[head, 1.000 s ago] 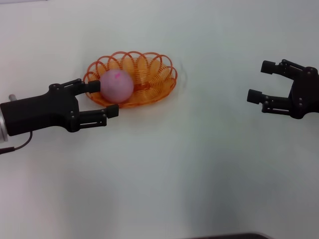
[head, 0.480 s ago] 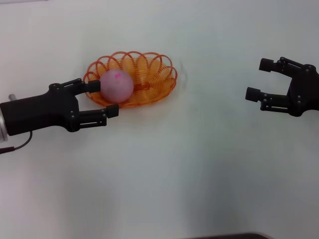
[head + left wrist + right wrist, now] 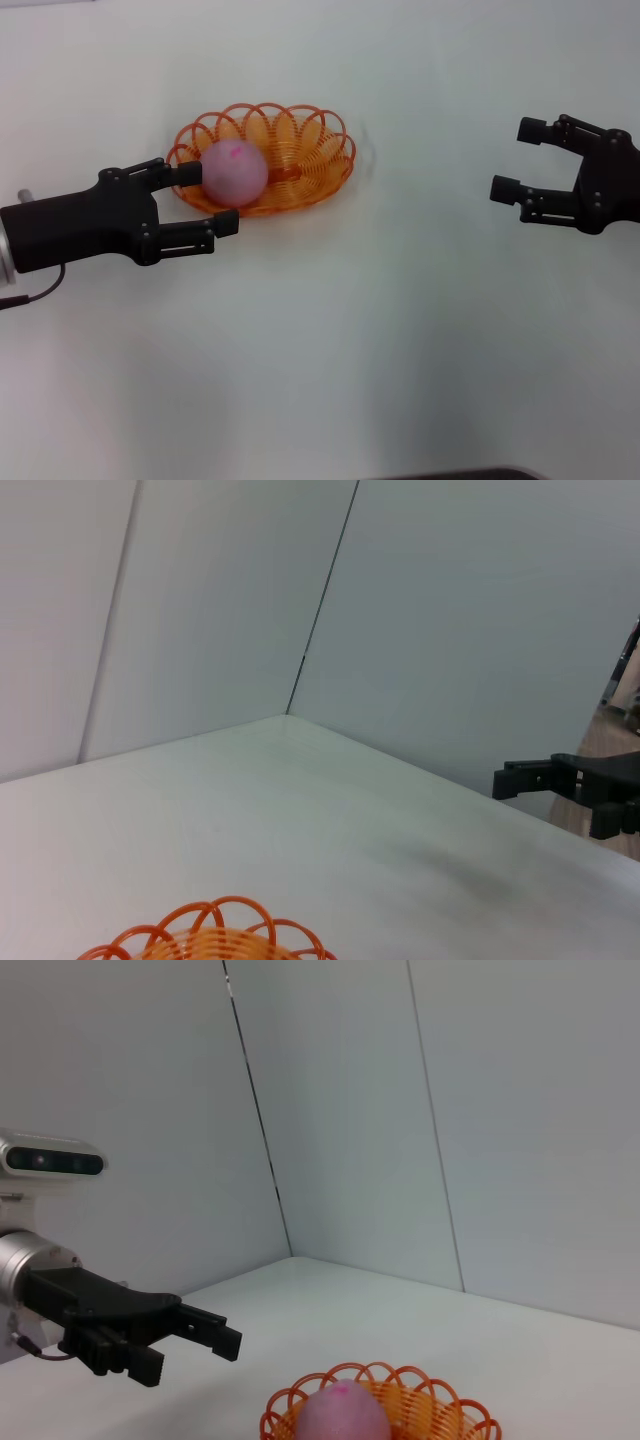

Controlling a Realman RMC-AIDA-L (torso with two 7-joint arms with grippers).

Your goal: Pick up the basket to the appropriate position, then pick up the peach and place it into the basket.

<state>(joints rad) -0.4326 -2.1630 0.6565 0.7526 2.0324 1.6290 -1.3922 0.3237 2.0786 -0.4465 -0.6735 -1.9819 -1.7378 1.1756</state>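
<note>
- The peach (image 3: 235, 172) sat inside the orange wire basket (image 3: 300, 150), resting toward the robot's-left end of the bowl, so the placing looked done to me.
- The basket stood flat on the white table (image 3: 400, 350), left of centre and toward the far side, well apart from the right arm; the looped rim rose around the fruit and held it from rolling out.
- The left gripper (image 3: 215, 198) hung level just at the basket's left end, its 2 fingers spread wide. One fingertip (image 3: 190, 174) reached to the peach's side, though I could not tell if it touched; the other sat lower, in front of the basket's near rim. Nothing was clamped between them, so I judged the fruit released, not carried.
- From the right wrist view the left gripper (image 3: 185, 1335) showed clear of the basket (image 3: 440, 1405) and raised above the table, which suited a hand drawing off after a drop.
- The right gripper (image 3: 520, 160) was parked off at the right side, fingers parted and empty, pointing toward the basket; it also showed at the edge of the left wrist view (image 3: 560, 785). I took it as kept out of the way so the left arm could work alone.
- What remained, as I read it, was only for the left arm to back away without nudging the light basket.
</note>
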